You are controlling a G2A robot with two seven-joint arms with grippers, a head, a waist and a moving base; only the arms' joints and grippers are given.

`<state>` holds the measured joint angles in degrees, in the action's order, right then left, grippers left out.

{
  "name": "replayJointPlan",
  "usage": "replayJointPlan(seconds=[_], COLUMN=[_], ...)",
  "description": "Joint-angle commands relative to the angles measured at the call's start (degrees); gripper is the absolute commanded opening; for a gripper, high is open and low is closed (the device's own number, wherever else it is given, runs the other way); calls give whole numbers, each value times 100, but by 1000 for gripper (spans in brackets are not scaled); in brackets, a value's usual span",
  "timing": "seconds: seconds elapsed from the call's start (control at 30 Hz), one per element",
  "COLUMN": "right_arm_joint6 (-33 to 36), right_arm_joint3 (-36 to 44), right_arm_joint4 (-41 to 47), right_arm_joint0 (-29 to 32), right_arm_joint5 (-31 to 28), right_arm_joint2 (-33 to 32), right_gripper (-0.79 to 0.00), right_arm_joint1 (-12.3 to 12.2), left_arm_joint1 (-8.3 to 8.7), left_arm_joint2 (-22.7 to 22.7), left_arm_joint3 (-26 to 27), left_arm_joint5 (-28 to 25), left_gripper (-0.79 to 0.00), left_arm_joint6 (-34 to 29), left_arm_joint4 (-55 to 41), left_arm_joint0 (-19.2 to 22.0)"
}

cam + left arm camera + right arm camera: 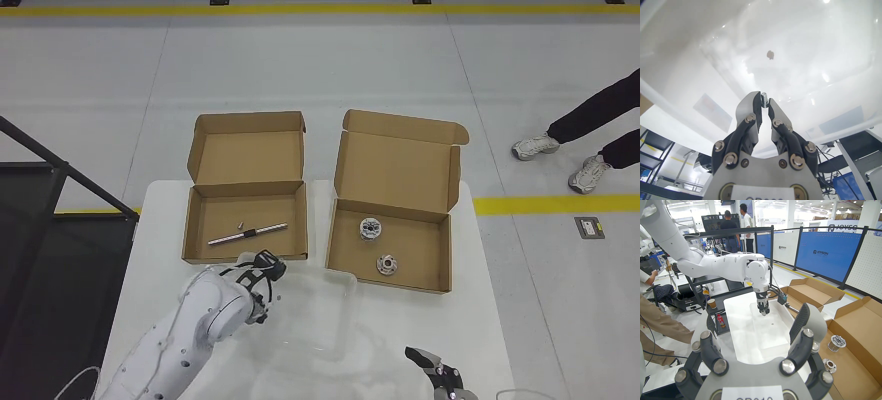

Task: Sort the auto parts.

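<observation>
My left gripper (764, 103) is shut on a small threaded bolt (764, 100) and hangs over a clear plastic tray (335, 285) in the middle of the table. A tiny brown piece (770, 55) lies on the tray floor. The left cardboard box (195, 235) holds a long metal rod (247, 233). In the right box (440, 255) lie two round metal parts (371, 228) (386, 264). My right gripper (757, 325) is open with nothing between its fingers, near the table's front edge (435, 368), close to the right box.
A black rack (45, 200) stands left of the table. A side cart beyond the table carries a paper cup (712, 303) and two bottles (721, 321). Both box lids stand open toward the back.
</observation>
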<state>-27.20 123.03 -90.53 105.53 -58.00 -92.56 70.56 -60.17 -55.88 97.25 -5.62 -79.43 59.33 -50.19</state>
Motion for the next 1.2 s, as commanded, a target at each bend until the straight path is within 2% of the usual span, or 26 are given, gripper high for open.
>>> replayJointPlan(seconds=[0.0,0.23,0.4,0.53,0.7,0.9,1.0,1.17], right_arm_joint6=[0,0,0,0,0,0,0,0], right_arm_joint3=[0,0,0,0,0,0,0,0], right_arm_joint4=[0,0,0,0,0,0,0,0], right_arm_joint0=[0,0,0,0,0,0,0,0], right_arm_joint5=[0,0,0,0,0,0,0,0], right_arm_joint2=[0,0,0,0,0,0,0,0], right_gripper=[0,0,0,0,0,0,0,0], right_arm_joint1=[0,0,0,0,0,0,0,0], left_arm_joint1=[73,276,377,434,509,606,661,925], left_arm_joint2=[-284,-1372,-2196,-2768,-3426,-3908,-3982,-3636], left_arm_joint3=[440,1519,1838,1981,1927,1459,1144,764], left_arm_joint5=[-87,-503,-876,-1445,-2396,-3716,-4237,-4852], left_gripper=[-785,-785,-785,-785,-785,-785,-785,-785], left_arm_joint6=[34,523,1114,1563,1987,2293,2313,2928], left_arm_joint4=[-32,-500,-992,-1787,-2730,-3865,-4435,-4909], left_arm_joint0=[-258,-1083,-1557,-1840,-2000,-1930,-1816,-1599])
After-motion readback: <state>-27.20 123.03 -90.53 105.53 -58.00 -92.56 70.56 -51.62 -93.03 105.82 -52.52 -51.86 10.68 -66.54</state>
